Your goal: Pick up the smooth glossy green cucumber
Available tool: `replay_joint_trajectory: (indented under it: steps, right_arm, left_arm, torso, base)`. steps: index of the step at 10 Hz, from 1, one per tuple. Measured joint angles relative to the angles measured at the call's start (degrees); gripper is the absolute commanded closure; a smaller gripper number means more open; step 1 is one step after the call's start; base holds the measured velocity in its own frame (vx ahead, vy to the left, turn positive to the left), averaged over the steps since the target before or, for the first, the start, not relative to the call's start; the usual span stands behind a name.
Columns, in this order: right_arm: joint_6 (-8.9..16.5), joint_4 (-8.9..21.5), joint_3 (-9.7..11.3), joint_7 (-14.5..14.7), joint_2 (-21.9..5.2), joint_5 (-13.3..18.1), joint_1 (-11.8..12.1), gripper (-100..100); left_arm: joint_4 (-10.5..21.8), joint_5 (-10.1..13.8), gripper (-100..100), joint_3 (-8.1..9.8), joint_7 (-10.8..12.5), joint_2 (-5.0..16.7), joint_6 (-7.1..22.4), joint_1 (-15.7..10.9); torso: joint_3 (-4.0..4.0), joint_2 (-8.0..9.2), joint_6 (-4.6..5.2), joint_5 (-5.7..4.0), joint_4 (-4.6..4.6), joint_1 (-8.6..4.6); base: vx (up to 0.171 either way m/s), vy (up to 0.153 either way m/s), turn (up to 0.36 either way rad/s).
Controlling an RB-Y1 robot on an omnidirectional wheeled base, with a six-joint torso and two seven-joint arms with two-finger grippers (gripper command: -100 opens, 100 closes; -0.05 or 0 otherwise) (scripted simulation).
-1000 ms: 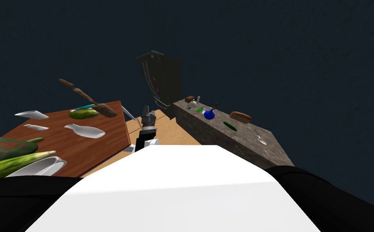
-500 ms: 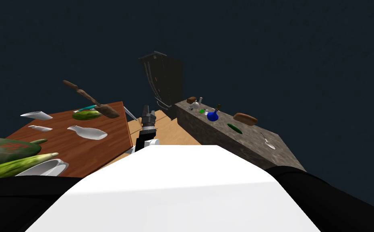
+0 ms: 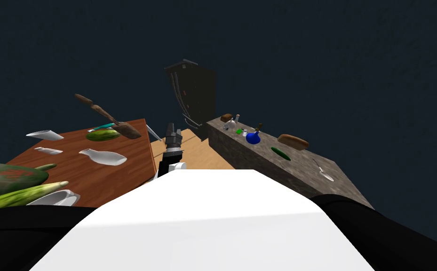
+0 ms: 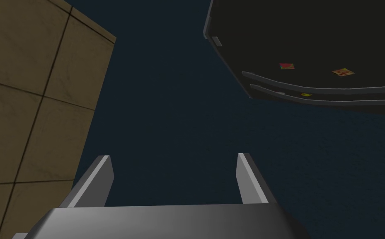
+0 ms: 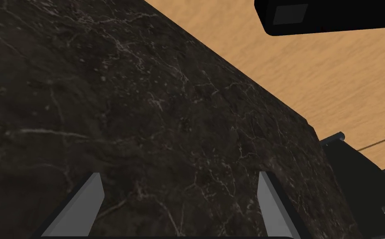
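On the stone counter [image 3: 302, 164], the cucumber [image 3: 281, 153] shows small, indistinct.

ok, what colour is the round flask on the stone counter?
Bright blue; the flask shows best in the head view.

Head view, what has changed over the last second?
Only I moved: the view slid, so the stone counter and its dark green cucumber sit further right and lower. Nothing was gripped or released. The left end effector and right end effector are open and empty; things kept their places.
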Motion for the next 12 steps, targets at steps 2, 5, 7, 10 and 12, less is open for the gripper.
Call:
replay_joint_trajectory:
  steps: [2,5,7,10,12]
  right_arm:
    - [-0.24,2.88,0.09,1.2,-2.43,0.49,1.3,-100]
    - [-1.12,8.87,0.02,3.26,-6.09,1.23,2.77,-100]
    - [0.46,9.32,-0.32,4.42,-7.92,1.57,4.48,-100]
    - [2.2,10.9,-0.19,5.32,-11.15,2.14,5.25,-100]
    - [2.03,14.96,0.3,6.21,-13.3,2.9,4.49,-100]
  left_arm:
    - [0.0,0.0,0,0.0,0.0,0.0,0.0,0.0]
    - [0.0,0.0,0,0.0,0.0,0.0,0.0,0.0]
    - [0.0,0.0,0,0.0,0.0,0.0,0.0,0.0]
    - [0.0,0.0,0,0.0,0.0,0.0,0.0,0.0]
    - [0.0,0.0,0,0.01,0.0,0.01,0.0,0.0]
  torso:
    - [0.0,-0.01,0.0,0.01,0.0,0.01]
    - [-0.05,-0.1,-0.02,-0.01,-0.02,-0.07]
    - [-0.03,-0.06,-0.02,-0.02,-0.01,-0.1]
    - [0.0,0.02,0.0,-0.03,0.0,-0.13]
    - [-0.11,-0.19,-0.05,-0.06,-0.04,-0.24]
  base:
    - [0.087,0.075,0.037]
    - [0.092,0.044,0.029]
    - [0.123,0.042,0.076]
    - [0.084,0.024,0.026]
    - [0.175,-0.01,0.092]
